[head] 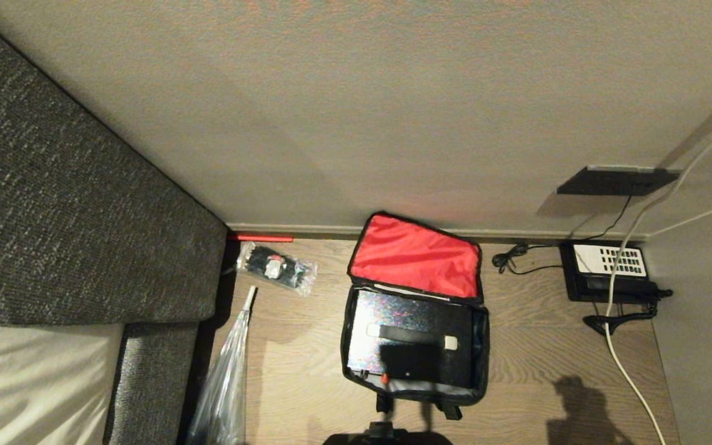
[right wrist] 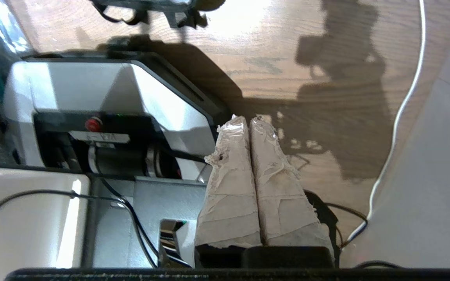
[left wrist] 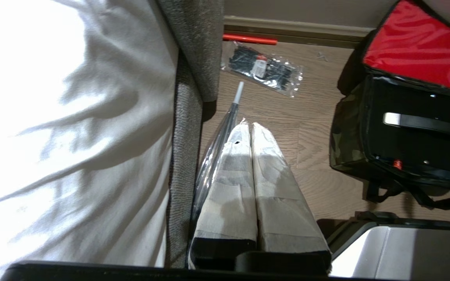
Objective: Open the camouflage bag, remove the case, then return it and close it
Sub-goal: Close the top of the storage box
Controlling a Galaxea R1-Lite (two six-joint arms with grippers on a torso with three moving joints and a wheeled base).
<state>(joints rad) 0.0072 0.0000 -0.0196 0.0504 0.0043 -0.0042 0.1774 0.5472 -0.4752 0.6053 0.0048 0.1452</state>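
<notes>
currently the boxy soft camouflage bag (head: pixel 416 321) with black zipper edging is seen lying on the wooden floor (head: pixel 535 352) against the baseboard, its bright red-lined lid (head: pixel 416 256) folded back toward the wall, and a flat glossy black case (head: pixel 415 337) with a pale handle strip is seen resting inside it. the left gripper (left wrist: pixel 250 127) is held low beside the grey fabric sofa (head: pixel 72 204), its taped jaws pressed together on nothing; the right gripper (right wrist: pixel 248 121) is likewise held with jaws closed and empty, above the robot's own base and well apart from the bag. it is judged that either the removal or the closing is still to be done, and which cannot be told. a slip could be caused by the smooth case surface, and the black straps (left wrist: pixel 424 193) trailing at the near edge could be snagged by an approaching arm. the white cable (head: pixel 625 346) near the black telephone with white keypad (head: pixel 609 272) could be caught. the bag's near side is fully visible in the head view, and the zipper pull cannot be made out.
</notes>
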